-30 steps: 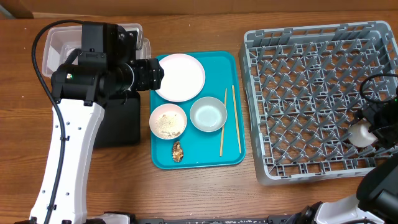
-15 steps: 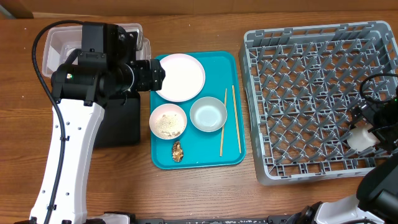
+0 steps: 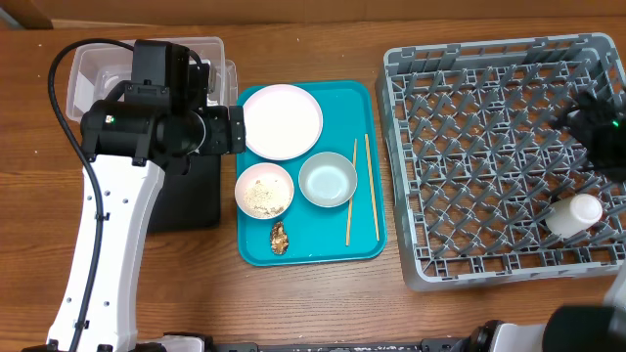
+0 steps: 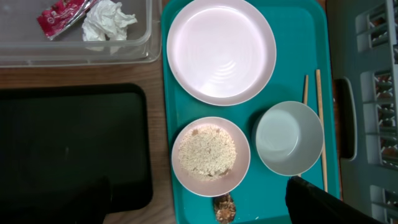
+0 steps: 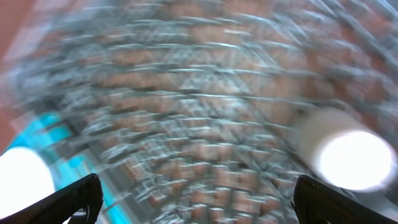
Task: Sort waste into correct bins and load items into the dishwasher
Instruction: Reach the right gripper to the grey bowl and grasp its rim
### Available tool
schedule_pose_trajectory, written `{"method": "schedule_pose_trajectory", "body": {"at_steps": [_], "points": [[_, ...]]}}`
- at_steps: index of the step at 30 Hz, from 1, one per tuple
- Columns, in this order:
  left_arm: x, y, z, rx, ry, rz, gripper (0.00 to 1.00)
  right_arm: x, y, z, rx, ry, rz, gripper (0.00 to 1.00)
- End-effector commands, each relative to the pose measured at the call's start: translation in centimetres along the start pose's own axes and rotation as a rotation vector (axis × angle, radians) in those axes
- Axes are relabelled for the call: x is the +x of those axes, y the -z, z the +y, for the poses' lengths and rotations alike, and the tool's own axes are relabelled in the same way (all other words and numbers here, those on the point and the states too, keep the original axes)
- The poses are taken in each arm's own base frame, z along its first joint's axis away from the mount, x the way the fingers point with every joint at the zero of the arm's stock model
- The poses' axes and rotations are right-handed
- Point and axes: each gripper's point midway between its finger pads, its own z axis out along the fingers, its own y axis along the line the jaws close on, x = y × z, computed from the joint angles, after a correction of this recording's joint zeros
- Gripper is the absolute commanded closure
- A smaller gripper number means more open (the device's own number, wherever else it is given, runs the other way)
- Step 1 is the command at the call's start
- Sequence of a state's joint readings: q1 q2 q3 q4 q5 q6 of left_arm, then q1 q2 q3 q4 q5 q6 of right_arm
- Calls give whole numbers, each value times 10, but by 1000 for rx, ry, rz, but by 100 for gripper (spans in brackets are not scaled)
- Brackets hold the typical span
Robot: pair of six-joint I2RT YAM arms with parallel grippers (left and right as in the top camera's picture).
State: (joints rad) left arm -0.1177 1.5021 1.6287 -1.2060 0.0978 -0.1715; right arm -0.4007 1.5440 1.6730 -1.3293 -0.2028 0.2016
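White cup [image 3: 575, 214] rests inside the grey dish rack [image 3: 469, 147] by its right wall; left gripper [image 3: 233, 129] and right gripper [image 5: 196, 190] both gape, empty.

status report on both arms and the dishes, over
Left tool open, empty. Right tool open, empty, above dish rack. Cup lies in rack; plate, scraps bowl, empty bowl, chopsticks on teal tray. Nothing seen in the way.

One square grey plastic dish rack [image 3: 489, 147], one teal serving tray [image 3: 313, 230], one clear plastic tub [image 4: 74, 53], one shallow black tray [image 4: 68, 149], one round white plate [image 3: 282, 120], two small round bowls [image 3: 264, 190] [image 3: 327, 180], two thin wooden chopsticks [image 3: 372, 186] [image 3: 351, 191], one small white cup [image 3: 574, 214], one brown food lump [image 3: 280, 238], one crinkled red wrapper [image 4: 60, 14] and one crumpled white napkin [image 4: 107, 18].
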Motion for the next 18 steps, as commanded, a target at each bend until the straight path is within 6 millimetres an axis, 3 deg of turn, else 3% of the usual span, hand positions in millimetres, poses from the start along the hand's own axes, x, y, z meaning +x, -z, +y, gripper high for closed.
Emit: {"method": "schedule_pose_trajectory", "body": {"at_steps": [1, 8, 11, 15, 18], "points": [[-3, -3, 5, -29, -21, 3, 9, 23, 12, 67, -178, 213, 17, 0], [-1, -3, 14, -85, -18, 9, 9, 93, -11, 164, -296, 508, 144, 2], [4, -1, 27, -157, 13, 22, 11, 122, -29, 192, -317, 603, 206, 4], [7, 0, 31, -182, 27, 32, 11, 160, -59, 216, -311, 686, 307, 7], [7, 0, 31, -181, 27, 32, 11, 181, -89, 219, -247, 681, 376, 11]]}}
